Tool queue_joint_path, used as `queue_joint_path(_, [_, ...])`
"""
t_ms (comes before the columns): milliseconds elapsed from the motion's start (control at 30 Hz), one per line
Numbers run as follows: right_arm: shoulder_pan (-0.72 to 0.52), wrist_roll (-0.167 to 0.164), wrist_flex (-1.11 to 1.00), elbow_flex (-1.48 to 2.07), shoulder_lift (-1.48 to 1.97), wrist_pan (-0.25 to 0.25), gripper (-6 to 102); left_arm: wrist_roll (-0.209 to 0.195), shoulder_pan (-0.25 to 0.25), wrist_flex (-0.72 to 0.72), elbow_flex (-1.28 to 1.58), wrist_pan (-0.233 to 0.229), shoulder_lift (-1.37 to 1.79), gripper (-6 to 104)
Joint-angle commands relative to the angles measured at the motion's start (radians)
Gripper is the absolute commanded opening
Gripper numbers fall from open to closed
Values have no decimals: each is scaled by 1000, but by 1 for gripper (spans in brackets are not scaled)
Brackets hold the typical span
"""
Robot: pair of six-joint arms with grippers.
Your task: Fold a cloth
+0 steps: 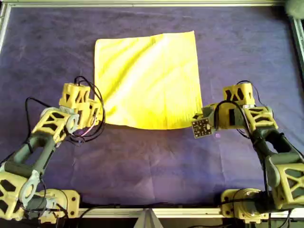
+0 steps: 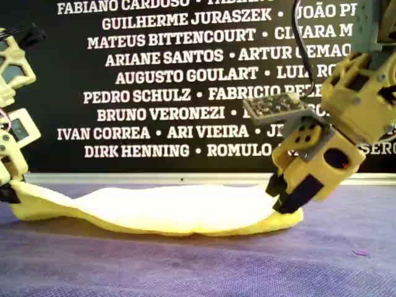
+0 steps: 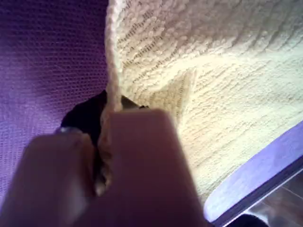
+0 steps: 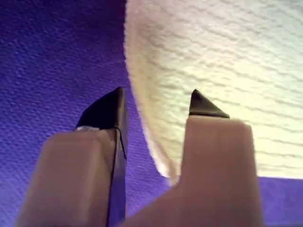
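Observation:
The yellow cloth (image 1: 147,78) lies spread on the purple covering (image 1: 152,161). It also shows in the exterior view (image 2: 173,210). My first gripper (image 1: 99,118) is at the cloth's near corner on the overhead view's left. In the first wrist view it (image 3: 106,123) is shut on the cloth's edge (image 3: 227,94). The exterior view shows that corner raised a little at this gripper (image 2: 7,192). My second gripper (image 1: 195,118) is at the near corner on the overhead view's right. It is open (image 4: 156,101), with one finger over the cloth (image 4: 227,61) and the other over the covering. It sits low at the corner (image 2: 281,198).
A metal frame (image 1: 142,4) borders the table on all sides. A black board with white names (image 2: 173,93) stands behind the table in the exterior view. A small circuit board (image 1: 202,127) sticks out beside my second gripper. Loose cables (image 1: 90,133) hang by my first gripper.

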Motion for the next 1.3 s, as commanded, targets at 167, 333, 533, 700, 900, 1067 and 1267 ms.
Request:
queue_joint_path(167, [-2, -3, -94, -63, -38, -2, 54, 5, -23, -6, -15, 6, 57, -1])
queue_joint_path(333, [-2, -3, -175, -63, -41, -2, 53, 5, -23, -6, -15, 6, 57, -1])
queue_joint_path(533, [-3, -3, -196, -63, -43, 0, 53, 5, -23, -6, -15, 6, 57, -1])
queue_joint_path(700, [-8, -2, -196, -63, -81, 2, 51, 5, -23, -6, -15, 6, 57, -1])
queue_joint_path(900, [-12, -2, -198, -98, -132, 2, 39, 5, -23, -6, -15, 6, 57, -1])
queue_joint_path(1067, [-15, 11, -196, -161, -152, 2, 18, 5, -23, -6, -15, 6, 57, -1])
queue_joint_path(1267, [-15, 12, -193, -192, -175, -2, -2, 5, -23, -9, -28, 6, 57, -1])
